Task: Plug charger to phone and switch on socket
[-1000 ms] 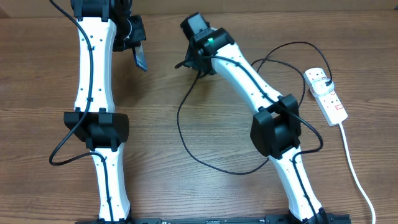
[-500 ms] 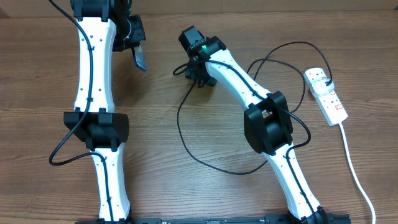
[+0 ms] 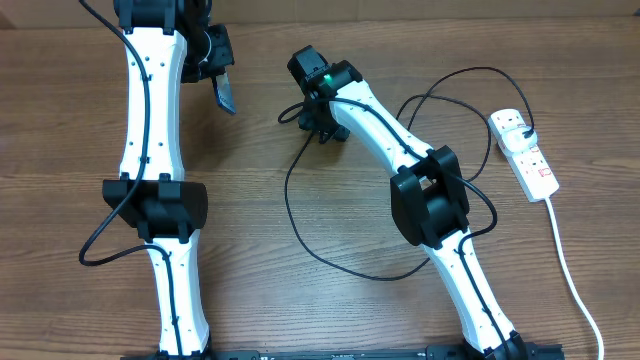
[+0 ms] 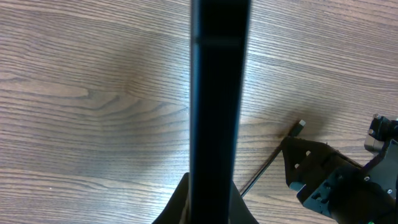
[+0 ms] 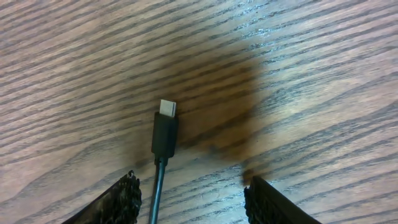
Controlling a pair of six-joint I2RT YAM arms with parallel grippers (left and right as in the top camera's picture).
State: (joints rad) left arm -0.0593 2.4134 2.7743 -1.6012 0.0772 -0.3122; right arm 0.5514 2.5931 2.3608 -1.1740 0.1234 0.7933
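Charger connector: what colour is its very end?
Pale whitish; the charger connector body is black. Right wrist view shows it best.

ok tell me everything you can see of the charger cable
The charger is a thin black cable ending in a small black connector with a pale metal tip. That end lies flat on the wooden table, between the open fingers of the right gripper, apparently untouched. The rest runs in loose loops across the table toward the socket.
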